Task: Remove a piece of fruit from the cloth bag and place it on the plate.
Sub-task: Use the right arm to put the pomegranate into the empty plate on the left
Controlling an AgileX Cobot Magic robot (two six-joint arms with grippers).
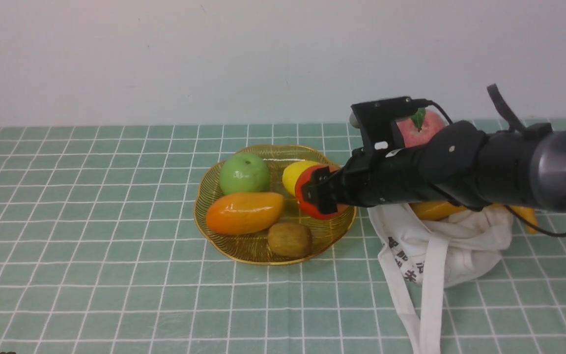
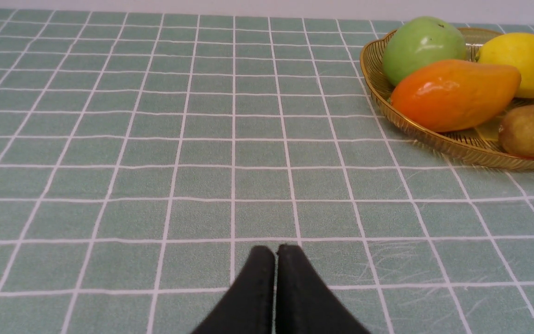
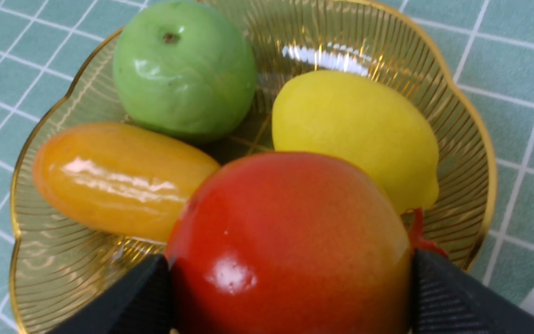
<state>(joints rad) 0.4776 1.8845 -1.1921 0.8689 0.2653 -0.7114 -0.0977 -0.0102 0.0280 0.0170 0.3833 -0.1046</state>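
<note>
My right gripper is shut on the glossy red-orange round fruit, holding it over the near right part of the amber plate. In the right wrist view the fruit sits between both black fingers, just above the plate. The white cloth bag with black characters lies right of the plate, its straps trailing to the front edge. My left gripper is shut and empty, low over the cloth, left of the plate.
On the plate lie a green apple, a yellow lemon, an orange mango and a brown kiwi. A pink peach with a green leaf sits behind the right arm. Yellow-orange fruit shows at the bag's mouth.
</note>
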